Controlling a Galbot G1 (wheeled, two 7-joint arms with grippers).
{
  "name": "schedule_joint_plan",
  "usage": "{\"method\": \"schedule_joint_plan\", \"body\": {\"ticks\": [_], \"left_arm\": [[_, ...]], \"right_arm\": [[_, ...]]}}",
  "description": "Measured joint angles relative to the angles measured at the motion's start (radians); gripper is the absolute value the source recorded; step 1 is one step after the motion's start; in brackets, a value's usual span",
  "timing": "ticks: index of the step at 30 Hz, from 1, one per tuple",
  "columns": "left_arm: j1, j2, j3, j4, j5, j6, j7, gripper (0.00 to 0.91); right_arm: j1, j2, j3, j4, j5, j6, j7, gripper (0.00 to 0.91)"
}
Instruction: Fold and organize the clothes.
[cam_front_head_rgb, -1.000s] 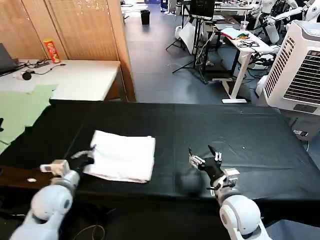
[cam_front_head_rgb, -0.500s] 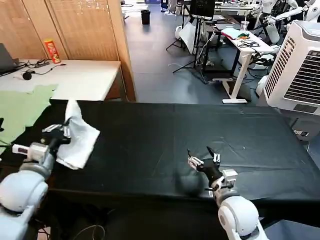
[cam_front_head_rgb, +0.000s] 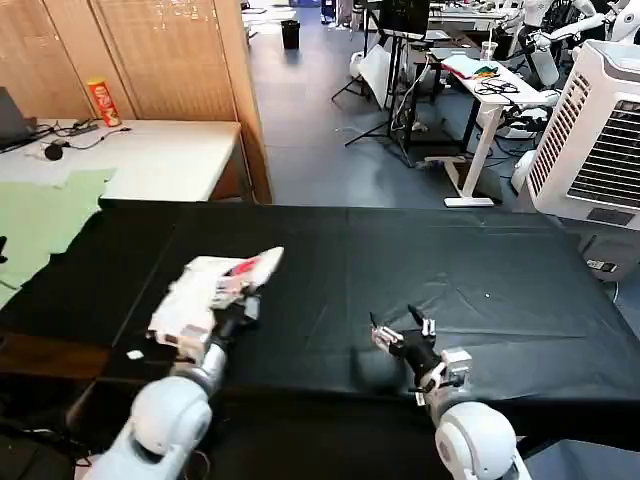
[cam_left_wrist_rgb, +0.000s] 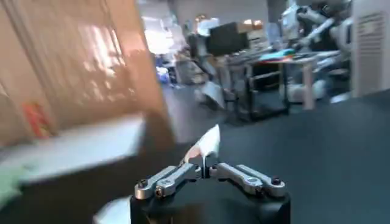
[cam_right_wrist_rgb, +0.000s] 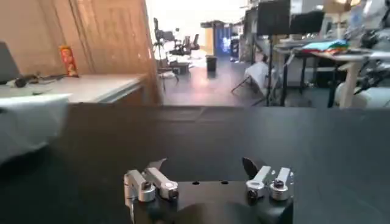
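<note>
Long table draped in black cloth, running across the near foreground, faint creases right of centre. Cloth surface is bare where visible in the head view; the right wrist view shows the same flat black top stretching to its far edge. Off the table's far left corner sits a white-topped side table against the wood-slat wall. On it: pale green cloth spread over the near-left part, a red cylindrical snack can upright near the back, and black cables beside it.
</note>
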Motion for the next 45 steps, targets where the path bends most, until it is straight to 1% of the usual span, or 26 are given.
{"method": "schedule_joint_plan", "body": {"ticks": [3,6,12,16,21,22,24,25,26,28,29,30,31,32,33,34,35,36,38,40,45], "left_arm": [[0.01,-0.013,0.015,-0.008,0.009,-0.025,0.037,0.878],[0.02,-0.012,0.016,-0.017,0.008,-0.046,0.053,0.878],[0.031,-0.006,0.0,-0.02,0.012,-0.057,0.048,0.878],[0.05,-0.005,-0.015,-0.023,0.019,-0.063,0.047,0.878],[0.076,-0.005,-0.032,-0.027,0.017,-0.065,0.045,0.878],[0.08,-0.003,-0.035,-0.029,0.017,-0.066,0.045,0.878],[0.087,-0.001,-0.042,-0.031,0.016,-0.068,0.045,0.878],[0.091,-0.001,-0.045,-0.031,0.016,-0.068,0.044,0.878],[0.093,-0.001,-0.048,-0.032,0.015,-0.069,0.044,0.878],[0.099,0.0,-0.053,-0.036,0.014,-0.072,0.044,0.878],[0.102,0.0,-0.055,-0.038,0.013,-0.072,0.044,0.878],[0.105,0.0,-0.057,-0.04,0.013,-0.073,0.043,0.878],[0.109,0.0,-0.059,-0.042,0.013,-0.074,0.043,0.878],[0.111,0.0,-0.061,-0.044,0.013,-0.075,0.043,0.878],[0.114,0.0,-0.065,-0.045,0.013,-0.076,0.043,0.878],[0.117,0.0,-0.068,-0.047,0.013,-0.077,0.043,0.878],[0.12,0.0,-0.07,-0.047,0.013,-0.077,0.043,0.878],[0.123,0.0,-0.074,-0.048,0.013,-0.079,0.043,0.878],[0.128,0.0,-0.078,-0.051,0.013,-0.081,0.043,0.878],[0.132,0.0,-0.08,-0.051,0.013,-0.084,0.043,0.878],[0.134,-0.007,-0.082,-0.049,0.014,-0.089,0.043,0.878]], "right_arm": [[0.007,-0.004,-0.02,-0.006,0.036,-0.02,-0.006,0.878],[0.021,-0.002,-0.04,-0.019,0.064,-0.034,-0.005,0.878],[0.064,0.018,-0.079,-0.064,0.128,-0.059,0.02,0.878],[0.101,0.041,-0.109,-0.111,0.189,-0.082,0.016,0.878],[0.144,0.069,-0.144,-0.165,0.195,-0.089,0.0,0.868],[0.152,0.073,-0.151,-0.176,0.195,-0.09,-0.001,0.761],[0.164,0.08,-0.162,-0.195,0.195,-0.092,-0.004,0.731],[0.172,0.083,-0.166,-0.207,0.195,-0.093,-0.008,0.653],[0.179,0.087,-0.172,-0.219,0.195,-0.094,-0.01,0.614],[0.194,0.092,-0.179,-0.241,0.196,-0.096,-0.012,0.497],[0.202,0.095,-0.182,-0.253,0.197,-0.096,-0.013,0.497],[0.211,0.1,-0.186,-0.263,0.197,-0.096,-0.013,0.429],[0.219,0.104,-0.19,-0.274,0.197,-0.096,-0.014,0.419],[0.228,0.108,-0.195,-0.286,0.197,-0.096,-0.015,0.341],[0.238,0.113,-0.2,-0.299,0.198,-0.096,-0.015,0.332],[0.243,0.115,-0.203,-0.306,0.199,-0.097,-0.015,0.302],[0.25,0.118,-0.205,-0.315,0.201,-0.097,-0.015,0.254],[0.257,0.121,-0.209,-0.324,0.203,-0.099,-0.015,0.234],[0.269,0.126,-0.212,-0.34,0.205,-0.1,-0.016,0.107],[0.274,0.126,-0.212,-0.346,0.206,-0.102,-0.026,0.078],[0.284,0.107,-0.202,-0.354,0.208,-0.098,-0.043,0.068]]}}
